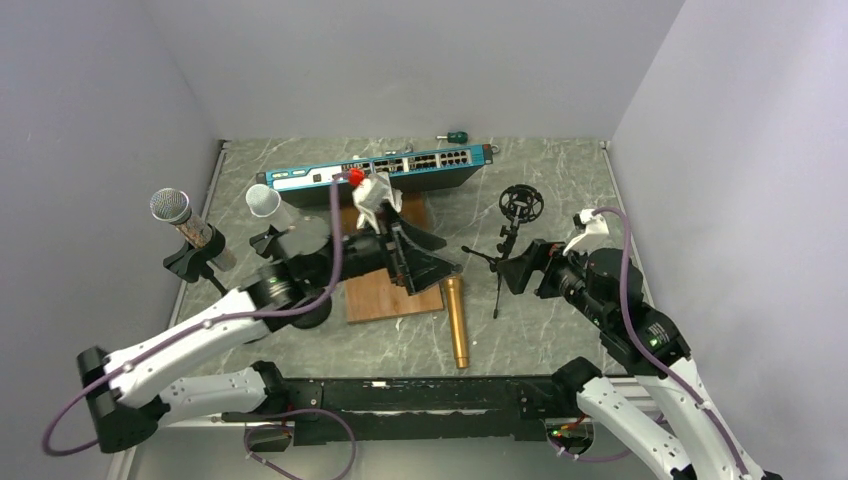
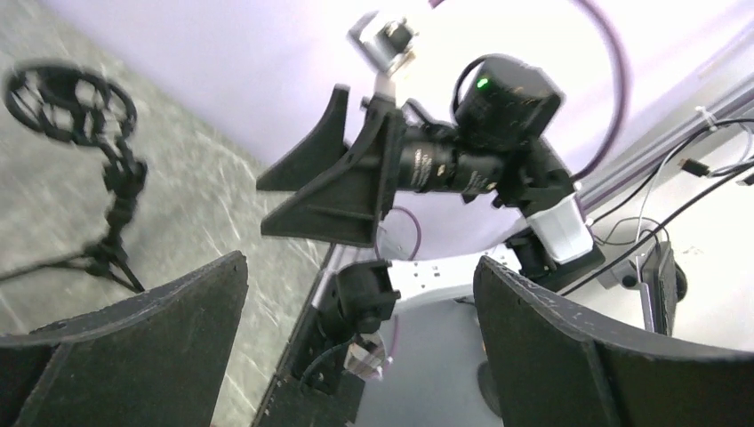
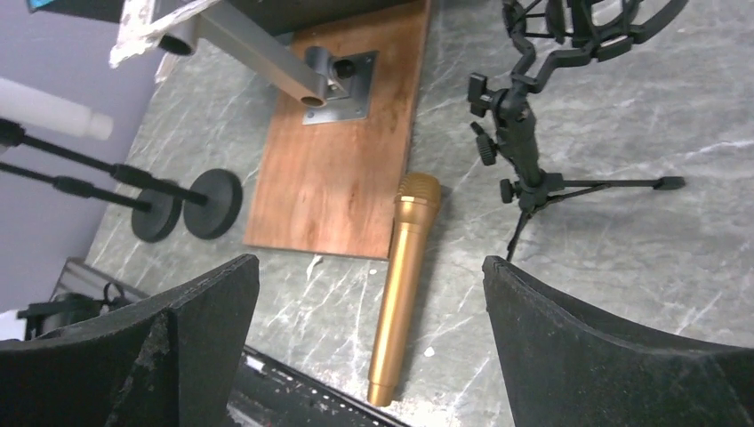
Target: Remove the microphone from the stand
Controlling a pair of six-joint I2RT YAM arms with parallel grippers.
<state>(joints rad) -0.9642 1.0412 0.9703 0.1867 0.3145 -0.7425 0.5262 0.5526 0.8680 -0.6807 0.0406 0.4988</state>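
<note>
The gold microphone lies flat on the marble table, its head beside the wooden board; in the right wrist view the microphone lies below and between my jaws. The black tripod stand is upright to its right, and its ring mount holds nothing. My right gripper hovers open just right of the stand's legs, with nothing between its fingers. My left gripper is open above the board's right edge and faces the right gripper.
Two more microphones, one with a silver head and one white, stand on round-based stands at the left. A blue network switch runs along the back. A metal arm is bolted to the board.
</note>
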